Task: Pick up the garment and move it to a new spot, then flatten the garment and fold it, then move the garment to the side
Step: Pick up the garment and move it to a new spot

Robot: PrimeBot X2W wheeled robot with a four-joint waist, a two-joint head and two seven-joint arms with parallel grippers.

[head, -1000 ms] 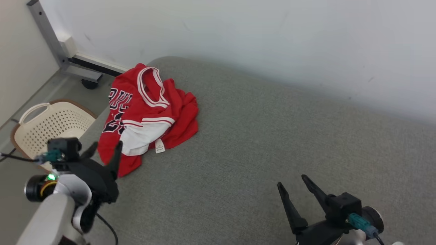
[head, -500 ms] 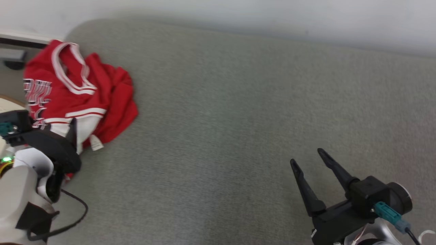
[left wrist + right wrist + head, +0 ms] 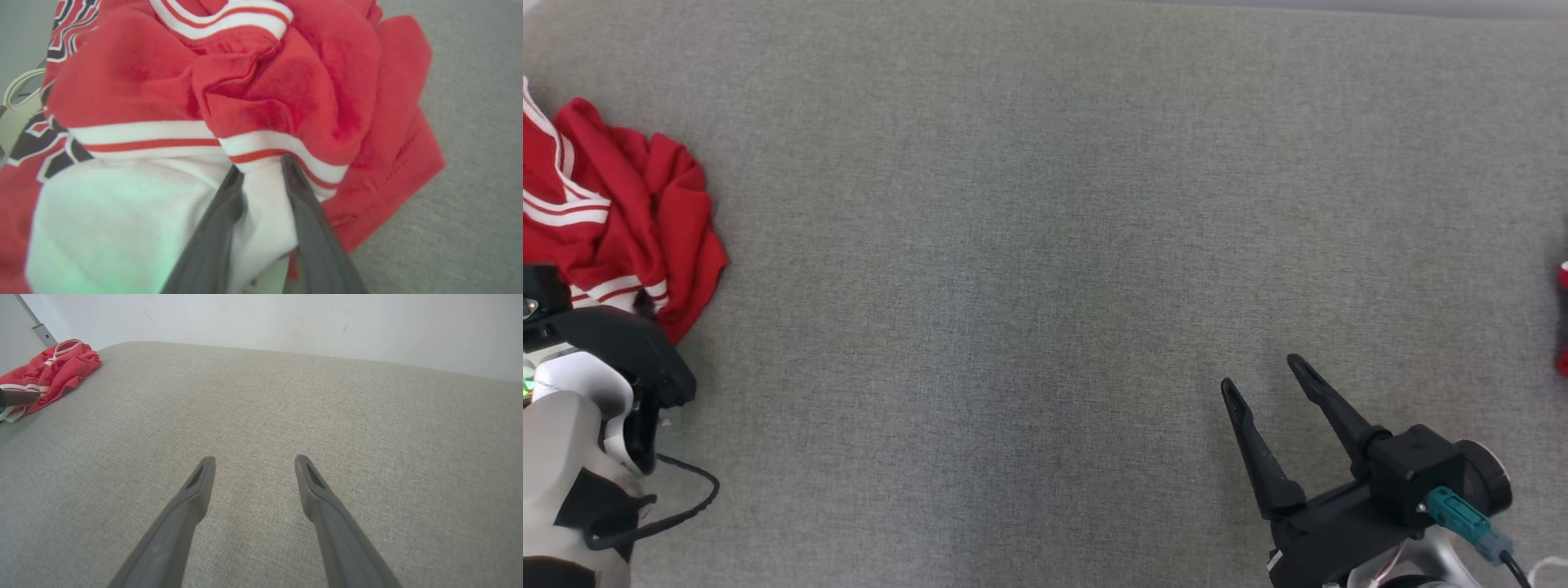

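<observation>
Red jersey (image 3: pixel 621 204) lies bunched at far L edge of the grey pad (image 3: pixel 1045 245) in head view, w/ L arm (image 3: pixel 572 425) reaching in at its near hem. Most of the pad is bare, prob. the room meant for the new spot & flattening. R end effector (image 3: pixel 1260 371) hovers at near R, fingers wide, nothing in it. It looks parked out of the way till a 2nd hold is needed.

L wrist view: L end effector (image 3: pixel 263 165) is narrowed on a white fold just under the red-white trim (image 3: pixel 282 145), cloth pinched betw. the fingers. That's a thick edge, likely picked so it won't slip. Black-white lettering (image 3: pixel 67 12) at top L is cut off, unreadable; no brand label seen.

R wrist view: wide fingers over bare pad, jersey well apart at far L, near the wall (image 3: pixel 286 318).
</observation>
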